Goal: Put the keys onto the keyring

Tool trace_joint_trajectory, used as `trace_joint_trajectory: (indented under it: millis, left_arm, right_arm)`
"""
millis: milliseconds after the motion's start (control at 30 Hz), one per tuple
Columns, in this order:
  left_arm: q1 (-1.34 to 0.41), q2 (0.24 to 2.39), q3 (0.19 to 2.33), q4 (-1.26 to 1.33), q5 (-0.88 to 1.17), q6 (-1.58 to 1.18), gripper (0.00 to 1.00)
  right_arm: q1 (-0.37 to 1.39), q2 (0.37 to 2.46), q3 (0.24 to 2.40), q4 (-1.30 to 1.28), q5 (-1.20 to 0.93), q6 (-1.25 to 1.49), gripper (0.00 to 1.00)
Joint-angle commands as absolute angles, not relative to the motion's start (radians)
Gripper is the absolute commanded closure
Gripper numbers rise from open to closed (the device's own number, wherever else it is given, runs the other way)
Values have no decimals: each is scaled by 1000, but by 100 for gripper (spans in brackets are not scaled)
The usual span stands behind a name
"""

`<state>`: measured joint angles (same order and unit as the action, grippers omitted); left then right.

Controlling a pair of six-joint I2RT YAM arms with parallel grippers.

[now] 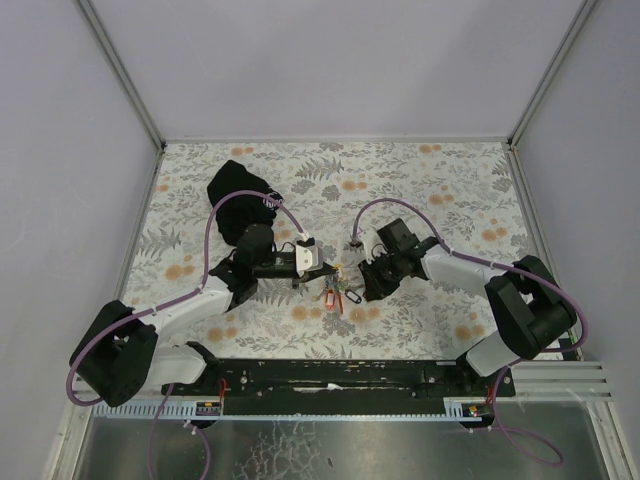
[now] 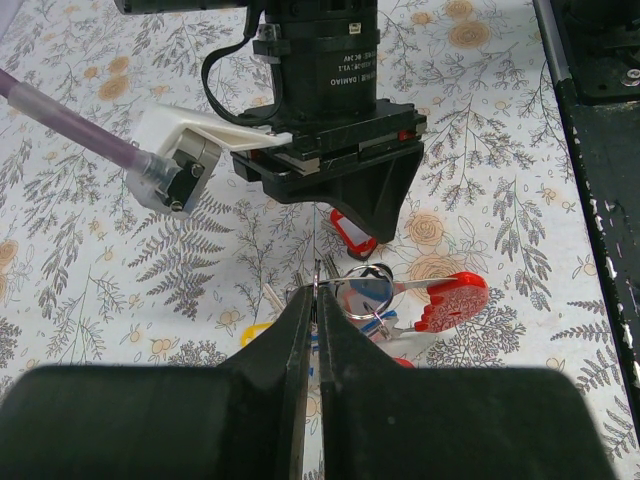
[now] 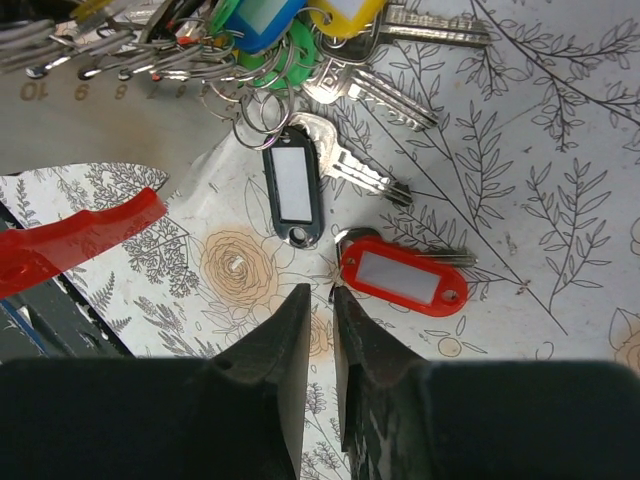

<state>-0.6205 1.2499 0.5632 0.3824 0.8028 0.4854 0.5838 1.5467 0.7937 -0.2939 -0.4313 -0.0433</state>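
Serving apparently as anchor for threading, the left gripper (image 2: 315,296) is pressed together at lower centre on the keyring (image 2: 317,268), keys (image 2: 365,290) bunched alongside. The right gripper (image 3: 322,296) is narrowed to a slit beside a loose red-tagged key (image 3: 405,282); grip unconfirmed.

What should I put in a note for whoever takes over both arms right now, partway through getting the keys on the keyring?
Left claw: shut, pinching a thin metal wire ring at its tips.
Right claw: narrow gap, empty, tips down beside the small key with the red oblong plastic tag.
Done: the bunch of keys with blue, green and yellow tags sits together on rings.
Left: the red-tagged key lies loose on the floral table cover. The small key with the black oblong plastic tag lies by the bunch; I cannot tell if it is linked.
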Motion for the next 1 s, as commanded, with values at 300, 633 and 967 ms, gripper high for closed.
trace_joint_trajectory:
  millis: [300, 633, 967]
  left_arm:
    - [-614, 1244, 568, 437, 800, 483, 100]
    - [-614, 1239, 563, 436, 784, 484, 100]
    - [-588, 1198, 545, 410, 730, 506, 100]
  right_arm:
    - [638, 1549, 819, -272, -345, 2, 79]
    - [732, 1447, 773, -214, -195, 48, 73]
    - [841, 1438, 747, -153, 15, 140, 68]
